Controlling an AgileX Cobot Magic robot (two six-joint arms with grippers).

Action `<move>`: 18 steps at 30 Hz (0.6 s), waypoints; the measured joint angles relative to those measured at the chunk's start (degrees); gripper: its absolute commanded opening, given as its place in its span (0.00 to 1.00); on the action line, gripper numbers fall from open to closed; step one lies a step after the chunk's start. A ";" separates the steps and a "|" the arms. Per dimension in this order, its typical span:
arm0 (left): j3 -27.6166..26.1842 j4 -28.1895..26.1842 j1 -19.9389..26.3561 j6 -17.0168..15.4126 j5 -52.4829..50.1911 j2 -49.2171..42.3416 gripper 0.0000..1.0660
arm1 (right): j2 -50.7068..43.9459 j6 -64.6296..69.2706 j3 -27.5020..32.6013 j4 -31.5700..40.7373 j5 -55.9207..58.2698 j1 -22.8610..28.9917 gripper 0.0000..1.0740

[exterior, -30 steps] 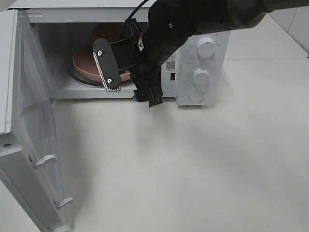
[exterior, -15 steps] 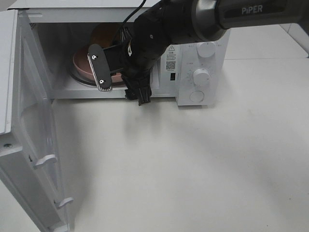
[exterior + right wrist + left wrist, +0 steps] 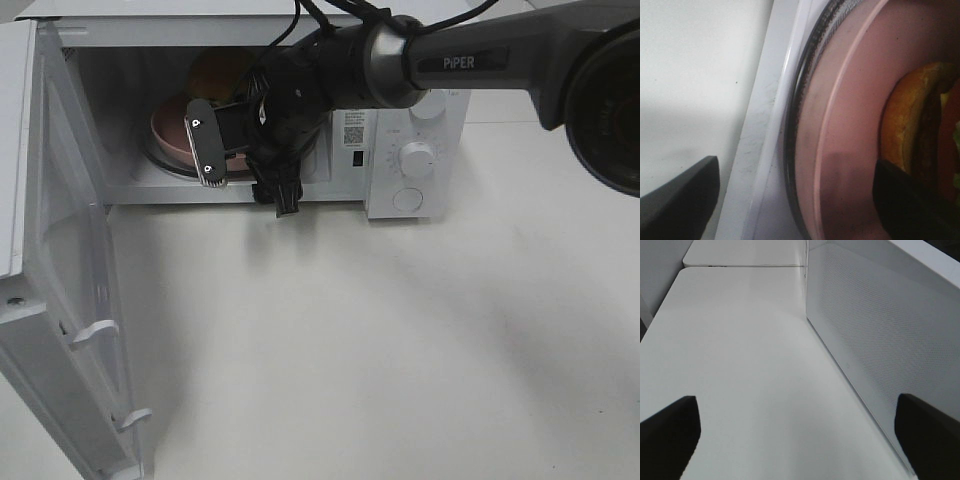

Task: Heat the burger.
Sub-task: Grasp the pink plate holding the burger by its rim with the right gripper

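1. Door of the boxy white microwave oven (image 3: pixel 415 150): the hinged white door panel (image 3: pixel 60 300) is standing swung wide at the left of the high view, so the cavity is lying open. Closing it is judged to be one of the steps left.

2. Left gripper (image 3: pixel 800 440): its two dark fingers are standing wide apart with nothing between them, and it is hanging over bare white tabletop (image 3: pixel 740 365) beside the door's dotted mesh face. It is taking no part in the loading.

3. Round pink plate (image 3: pixel 170 125): it is sitting inside the cavity on the round glass turntable (image 3: pixel 792 150), whose dark rim is showing just outside the plate's edge in the right wrist view.

4. Round burger with its glossy golden-brown bun (image 3: pixel 222 68): it is lying on the pink plate, well inside the oven; the right wrist view is showing bun, dark patty and a reddish layer from the side. The loading step therefore looks done.

5. Right gripper (image 3: pixel 235 145): it is reaching across the cavity mouth with its jaws apart, one dark finger (image 3: pixel 680 200) over the oven sill and the other over the plate. No grip on the plate or burger is showing.

6. White control knobs (image 3: pixel 415 158) on the panel at the right: both are being left untouched, so setting the timer appears to be still outstanding.
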 measured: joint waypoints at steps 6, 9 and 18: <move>0.00 0.00 0.00 0.00 0.00 0.00 0.97 | 2.12 0.06 -2.23 0.17 0.23 -0.46 0.71; 0.00 0.00 0.00 0.00 0.00 0.00 0.97 | 2.75 0.06 -2.52 0.86 0.23 -0.69 0.69; 0.00 0.00 0.00 0.00 0.00 0.00 0.97 | 3.09 0.06 -2.69 2.58 -0.11 -0.74 0.41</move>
